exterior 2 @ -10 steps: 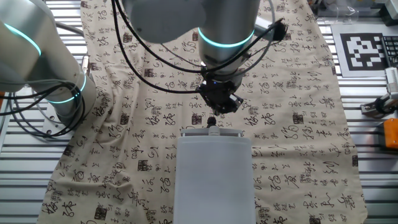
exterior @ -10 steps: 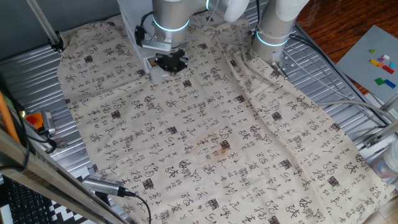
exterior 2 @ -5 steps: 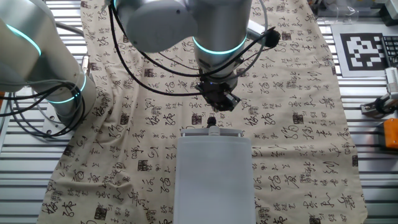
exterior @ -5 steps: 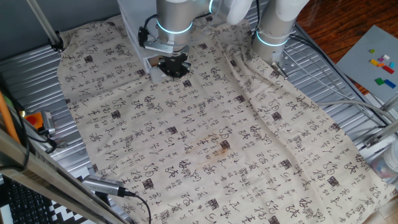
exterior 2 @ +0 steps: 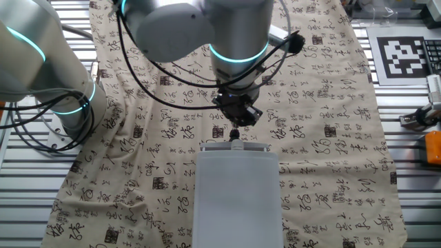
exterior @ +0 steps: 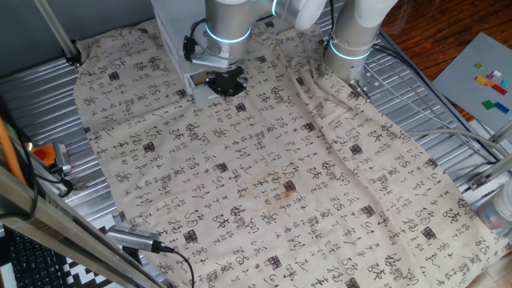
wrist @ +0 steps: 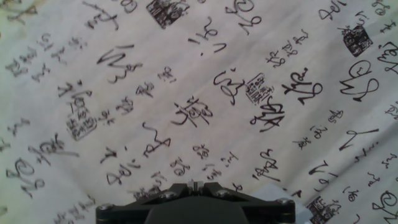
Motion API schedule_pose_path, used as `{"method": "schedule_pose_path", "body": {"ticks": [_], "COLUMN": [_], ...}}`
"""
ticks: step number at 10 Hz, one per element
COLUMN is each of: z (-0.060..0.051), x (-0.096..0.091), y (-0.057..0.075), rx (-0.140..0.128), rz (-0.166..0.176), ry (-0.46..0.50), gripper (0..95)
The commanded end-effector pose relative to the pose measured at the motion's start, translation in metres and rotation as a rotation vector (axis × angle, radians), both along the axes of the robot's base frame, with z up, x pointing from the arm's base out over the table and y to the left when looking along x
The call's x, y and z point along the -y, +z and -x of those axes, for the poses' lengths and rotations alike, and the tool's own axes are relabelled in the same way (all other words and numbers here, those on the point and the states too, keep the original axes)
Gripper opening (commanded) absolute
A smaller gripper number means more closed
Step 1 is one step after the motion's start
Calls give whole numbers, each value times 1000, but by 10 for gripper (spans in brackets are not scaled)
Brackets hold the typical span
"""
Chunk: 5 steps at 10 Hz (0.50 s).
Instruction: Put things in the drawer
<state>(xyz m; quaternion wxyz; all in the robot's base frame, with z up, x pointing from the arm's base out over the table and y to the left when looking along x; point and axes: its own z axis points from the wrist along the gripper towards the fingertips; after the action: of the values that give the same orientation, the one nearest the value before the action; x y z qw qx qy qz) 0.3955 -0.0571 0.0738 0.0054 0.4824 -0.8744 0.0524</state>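
The white drawer unit (exterior 2: 238, 200) stands at the near edge of the other fixed view, with its black knob (exterior 2: 236, 144) facing my gripper. In one fixed view its white body (exterior: 172, 32) shows behind the arm. My gripper (exterior 2: 236, 122) hangs just in front of the knob, a little above the cloth, with its jaws closed together and nothing between them. It also shows in one fixed view (exterior: 226, 83) and in the hand view (wrist: 196, 185), where only printed cloth lies below it. The tan wooden block shows inside the slightly open drawer.
A cloth printed with black characters (exterior: 272, 176) covers the table. A second robot arm's base (exterior: 352, 40) stands beside the drawer, also in the other fixed view (exterior 2: 62, 89). A grey plate with small coloured bricks (exterior: 490, 84) lies at the far right.
My gripper has shifted slightly sideways in front of the drawer's knob and stayed shut. Nothing else has moved.
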Motion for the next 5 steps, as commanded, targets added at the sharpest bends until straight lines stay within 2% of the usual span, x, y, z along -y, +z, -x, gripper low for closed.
{"method": "schedule_pose_path", "body": {"ticks": [1,5], "z": [-1,0], "x": [6,23], "y": [-1,4], "rx": [2,-5], "rz": [1,25], "ry": [15,80], "gripper": [0,0]}}
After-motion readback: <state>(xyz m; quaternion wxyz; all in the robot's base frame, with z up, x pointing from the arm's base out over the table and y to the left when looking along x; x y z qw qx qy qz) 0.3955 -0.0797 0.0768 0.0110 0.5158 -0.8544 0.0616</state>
